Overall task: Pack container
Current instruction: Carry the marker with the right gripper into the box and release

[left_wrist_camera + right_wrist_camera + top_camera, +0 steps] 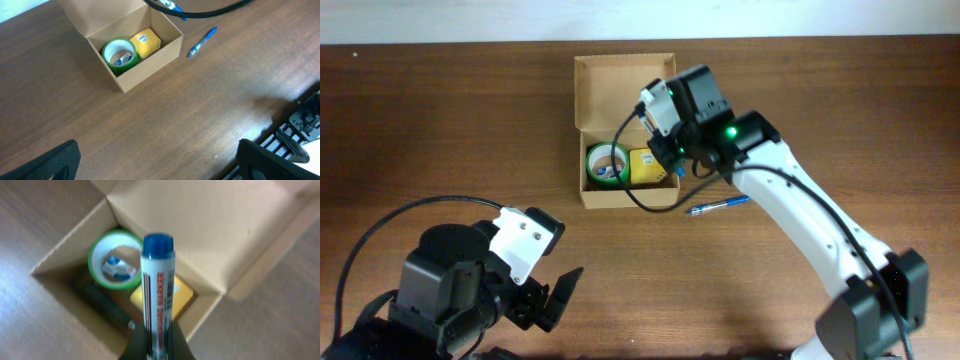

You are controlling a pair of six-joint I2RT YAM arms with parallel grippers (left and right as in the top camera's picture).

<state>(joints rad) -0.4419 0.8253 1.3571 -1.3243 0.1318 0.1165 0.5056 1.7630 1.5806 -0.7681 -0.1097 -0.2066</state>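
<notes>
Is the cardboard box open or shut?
Open. The cardboard box has its lid folded back, exposing a green tape roll and yellow item.

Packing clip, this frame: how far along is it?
Done: a green tape roll and a yellow item sit in the open cardboard box. In hand: the right gripper holds a blue-capped marker above the box. Remaining: lower that marker in, then probably the blue pen beside the box. The left gripper is open and idle.

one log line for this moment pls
right gripper: shut on marker, over open container | inside: green tape roll, yellow block | on table: blue pen | left gripper: open, away from container
</notes>
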